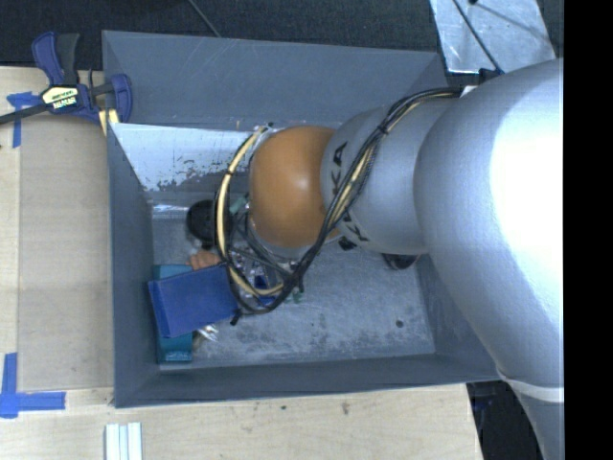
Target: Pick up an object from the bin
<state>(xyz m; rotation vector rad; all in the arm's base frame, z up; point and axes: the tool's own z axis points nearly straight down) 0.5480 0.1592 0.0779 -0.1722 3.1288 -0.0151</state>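
Fingers lie hidden beneath our wrist's orange cover (287, 195) and looped cables, so we cannot tell whether they stand open or closed. Our arm (460, 180) reaches in from the right and bends steeply down into the left half of the bin (287, 75), bringing the gripper (251, 286) low at the right edge of a flat blue box (192, 302) in the near-left corner. A black round thing (202, 220) and a small brown piece (204, 259) lie just beyond that box.

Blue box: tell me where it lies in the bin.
The blue box lies in the bin's lower-left corner in the camera view, just left of the gripper and below a black round thing.
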